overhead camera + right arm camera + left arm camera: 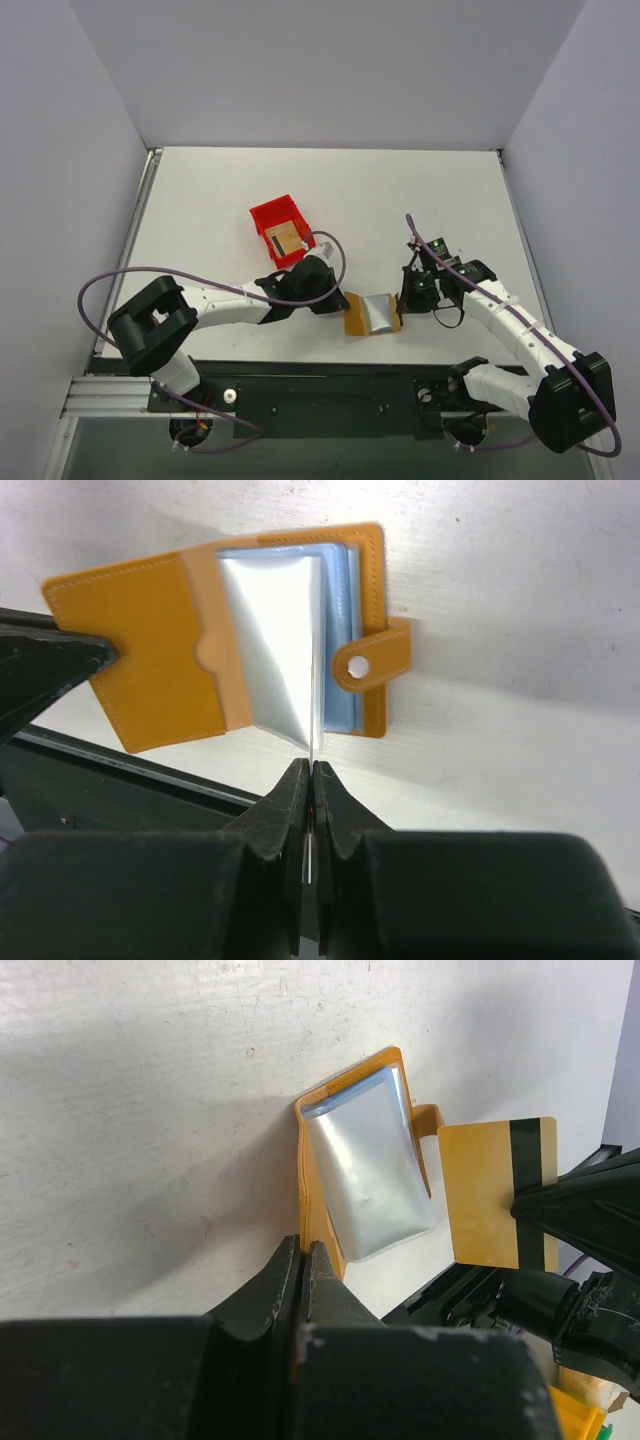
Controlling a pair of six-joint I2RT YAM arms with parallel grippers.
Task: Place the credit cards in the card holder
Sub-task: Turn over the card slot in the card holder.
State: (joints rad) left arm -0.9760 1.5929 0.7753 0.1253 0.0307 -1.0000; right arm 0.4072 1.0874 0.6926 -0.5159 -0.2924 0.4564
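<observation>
Two credit cards [490, 1195], one card holder [150, 650]

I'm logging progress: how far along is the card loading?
Done: the card holder lies open, left fingers pinching its cover. In hand: right fingers grip one credit card beside it, not inserted yet. Left: that card, plus another card in the red bin.
</observation>
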